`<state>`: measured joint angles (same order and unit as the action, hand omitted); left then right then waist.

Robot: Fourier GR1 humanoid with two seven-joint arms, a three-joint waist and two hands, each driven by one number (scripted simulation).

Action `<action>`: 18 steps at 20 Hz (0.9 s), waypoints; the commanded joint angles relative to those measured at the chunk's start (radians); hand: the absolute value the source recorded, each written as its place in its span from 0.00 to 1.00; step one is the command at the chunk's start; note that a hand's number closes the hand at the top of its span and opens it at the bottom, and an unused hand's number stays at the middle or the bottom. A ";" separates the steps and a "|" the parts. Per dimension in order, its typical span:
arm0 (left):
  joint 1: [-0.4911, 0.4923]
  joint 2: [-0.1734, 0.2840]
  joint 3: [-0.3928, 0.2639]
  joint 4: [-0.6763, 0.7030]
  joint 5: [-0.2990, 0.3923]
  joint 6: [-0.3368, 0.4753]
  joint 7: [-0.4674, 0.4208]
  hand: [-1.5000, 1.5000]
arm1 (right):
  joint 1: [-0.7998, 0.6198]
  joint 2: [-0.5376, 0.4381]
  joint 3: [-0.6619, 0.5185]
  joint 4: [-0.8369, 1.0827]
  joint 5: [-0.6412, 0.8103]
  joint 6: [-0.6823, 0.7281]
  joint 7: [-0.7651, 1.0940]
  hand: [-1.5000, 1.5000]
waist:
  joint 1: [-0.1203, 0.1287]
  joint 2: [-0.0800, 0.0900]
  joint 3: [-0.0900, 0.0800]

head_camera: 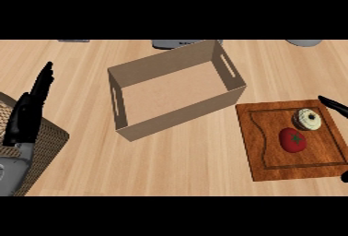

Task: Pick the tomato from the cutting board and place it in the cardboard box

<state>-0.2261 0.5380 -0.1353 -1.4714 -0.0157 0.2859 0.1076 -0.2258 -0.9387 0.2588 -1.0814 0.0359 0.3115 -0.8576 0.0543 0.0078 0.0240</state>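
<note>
Tomato [293, 140] sits lower right on cutting board [265, 152], long axis vertical in frame, stem up, just below a white round item [307, 119]. Cardboard box [139, 73] open at center; bare counter [190, 161] btwn them. Left robot hand [31, 108] rests far left, fingers straight, holding nothing. Right robot hand [333, 104] at right edge, only a fingertip seen; can't tell.
</note>
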 commanded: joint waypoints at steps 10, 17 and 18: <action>0.089 0.001 0.027 0.097 -0.006 -0.020 0.007 0.50 | -0.234 -0.013 0.236 0.126 0.356 0.050 -0.010 0.00 | 0.013 0.005 -0.024; 0.097 -0.024 0.048 0.131 -0.018 -0.005 -0.023 0.50 | -0.297 0.110 0.300 0.224 0.470 -0.024 0.061 0.00 | -0.005 0.006 -0.023; 0.085 0.010 0.079 0.147 0.009 -0.043 -0.011 0.50 | -0.307 0.100 0.305 0.203 0.475 -0.005 0.065 0.00 | -0.015 0.003 -0.024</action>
<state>-0.2177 0.5260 -0.1070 -1.4478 -0.0366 0.2645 0.0838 -0.4963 -0.8722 0.5366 -0.9051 0.4638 0.2957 -0.8004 0.0450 -0.0036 0.0239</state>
